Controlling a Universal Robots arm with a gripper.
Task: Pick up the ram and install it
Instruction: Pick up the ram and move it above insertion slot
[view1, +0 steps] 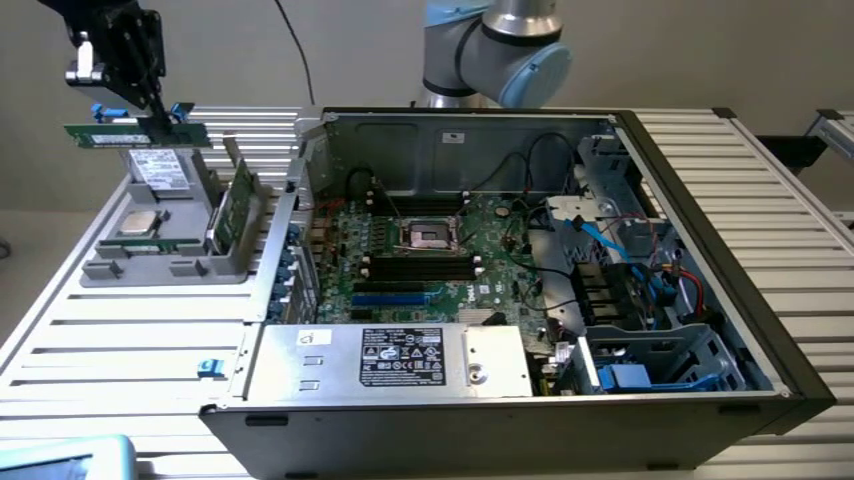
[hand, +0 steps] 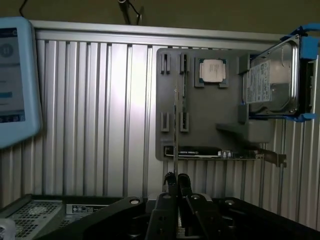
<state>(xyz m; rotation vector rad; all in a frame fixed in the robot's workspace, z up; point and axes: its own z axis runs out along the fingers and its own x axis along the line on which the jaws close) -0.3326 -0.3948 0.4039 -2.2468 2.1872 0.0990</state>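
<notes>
while the exterior view looks down on the slatted silver metal table (view1: 120, 340), the black two-finger gripper (view1: 163, 120) hangs at the far corner on the exterior view's left, above a grey moulded plastic parts tray (view1: 147, 268). its fingers are closed on the ram (view1: 120, 135), a long thin green circuit-board stick held level in the air by its upper edge, clear of the tray. directly beneath it in the tray sits a grey boxy drive with blue tabs (view1: 167, 168), and nearer the camera lies a square silver processor chip (view1: 140, 222). a second green circuit card (view1: 238, 212) stands on edge at the tray's side nearest the open black computer case (view1: 534, 425). inside the case lie the green motherboard (view1: 487, 290), its black memory slots (view1: 420, 266) and a silver power supply box with a dark label (view1: 387, 358).

from the wrist view, the gripper (hand: 176, 180) shows with its black fingers pinched together on the ram (hand: 175, 115), seen edge-on as a thin line running away from the fingertips. behind it are the grey tray (hand: 200, 115), the processor chip (hand: 212, 70), the drive with blue tabs (hand: 272, 80), and a long dark card with a metal bracket (hand: 200, 151). a light-blue framed screen (hand: 12, 80) rests on the table (hand: 100, 115).
</notes>
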